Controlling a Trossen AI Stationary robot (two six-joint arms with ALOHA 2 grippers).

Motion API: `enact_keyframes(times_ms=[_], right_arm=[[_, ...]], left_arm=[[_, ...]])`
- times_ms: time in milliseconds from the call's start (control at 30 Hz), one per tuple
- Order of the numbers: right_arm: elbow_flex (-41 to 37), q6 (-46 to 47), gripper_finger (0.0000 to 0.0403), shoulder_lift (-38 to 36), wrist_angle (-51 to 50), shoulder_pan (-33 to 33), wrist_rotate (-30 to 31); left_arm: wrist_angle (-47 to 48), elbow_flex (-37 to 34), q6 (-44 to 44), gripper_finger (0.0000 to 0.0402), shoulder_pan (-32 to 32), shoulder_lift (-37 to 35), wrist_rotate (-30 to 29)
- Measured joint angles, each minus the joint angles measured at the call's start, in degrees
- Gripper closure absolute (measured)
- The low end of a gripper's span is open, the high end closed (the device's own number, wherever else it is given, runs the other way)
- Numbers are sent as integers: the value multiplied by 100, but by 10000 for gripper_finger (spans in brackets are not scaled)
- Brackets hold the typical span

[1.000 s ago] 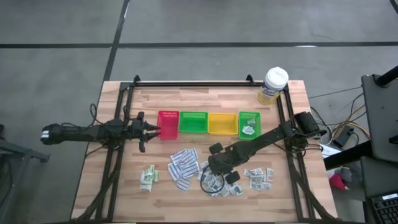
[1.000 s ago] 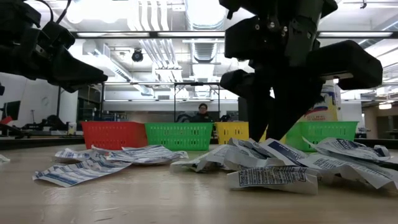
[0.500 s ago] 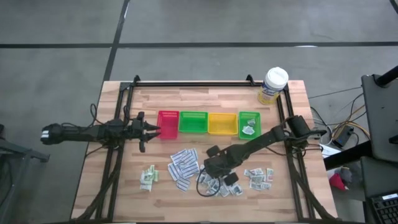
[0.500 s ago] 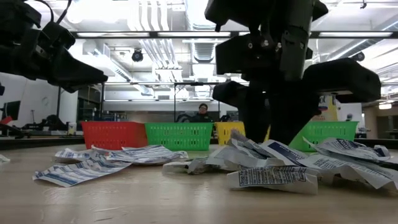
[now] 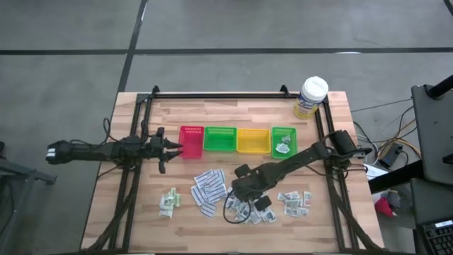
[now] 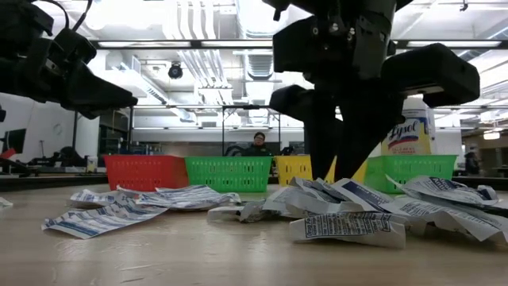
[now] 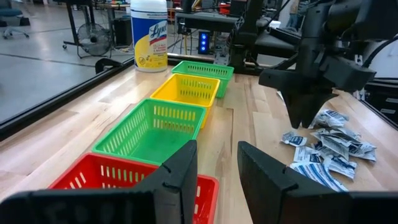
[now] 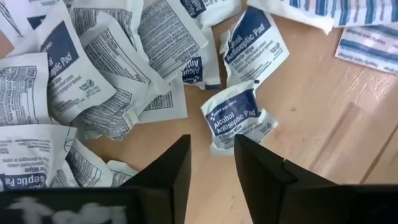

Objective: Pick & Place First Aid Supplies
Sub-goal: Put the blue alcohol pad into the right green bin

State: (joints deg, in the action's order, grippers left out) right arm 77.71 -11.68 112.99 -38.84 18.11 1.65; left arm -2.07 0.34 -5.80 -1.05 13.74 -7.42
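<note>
Our right gripper (image 8: 210,163), fingers apart, hangs over the alcohol prep pad (image 8: 236,119) — light, thin, crinkly; we judge pinching a raised edge best. Left gripper (image 7: 217,168) waits open.

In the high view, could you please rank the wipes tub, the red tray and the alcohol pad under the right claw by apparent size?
1. Red tray and wipes tub: alike, unranked.
2. Alcohol pad beneath the right claw: clearly smallest.

Four trays (image 5: 236,140) in a row (red, green, yellow, green); tub (image 5: 310,97) beyond
</note>
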Motion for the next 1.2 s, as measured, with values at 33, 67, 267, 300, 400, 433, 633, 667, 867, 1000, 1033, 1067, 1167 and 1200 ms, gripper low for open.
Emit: enact_keyframes(times_ms=[33, 67, 267, 300, 400, 433, 633, 667, 867, 1000, 1033, 1067, 1167, 1200], right_arm=[[-2, -34, 279, 2, 25, 0, 0], [-2, -74, 278, 22, 53, 0, 0], [-13, -237, 282, 77, 168, 0, 0], [-15, -248, 283, 85, 169, 0, 0], [-13, -247, 286, 127, 222, 0, -2], [-15, -245, 287, 132, 209, 0, -2], [-46, -249, 281, 300, 289, 0, -2], [-46, -243, 280, 309, 313, 0, 0], [-57, -160, 292, 328, 288, 0, 149], [-59, -70, 312, 328, 255, 4, 230], [-59, -70, 318, 328, 226, 4, 241], [-59, -70, 325, 328, 191, 4, 247], [-59, -30, 345, 328, 94, 2, 283], [-57, -29, 352, 328, 56, 2, 290]], left_arm=[[0, 0, -2, 289, -1, 0, 0], [0, 0, 0, 289, 1, 0, 0], [0, 0, 0, 289, 1, 0, 0], [0, 0, 0, 289, -1, 0, 0], [-1, 0, 0, 289, 0, 4, -2], [-2, 0, 0, 289, 1, 4, -2], [-3, 0, 1, 289, -1, 16, -13], [-4, 0, 1, 289, 0, 18, -13], [-4, 0, 0, 289, -1, 59, -15], [-4, 0, -4, 289, -1, 68, -15], [-4, 0, -4, 289, -1, 68, -15], [-4, 0, -7, 289, -1, 68, -15], [-4, 0, -7, 289, 0, 68, -15], [-4, 0, -7, 289, 0, 68, -15]])
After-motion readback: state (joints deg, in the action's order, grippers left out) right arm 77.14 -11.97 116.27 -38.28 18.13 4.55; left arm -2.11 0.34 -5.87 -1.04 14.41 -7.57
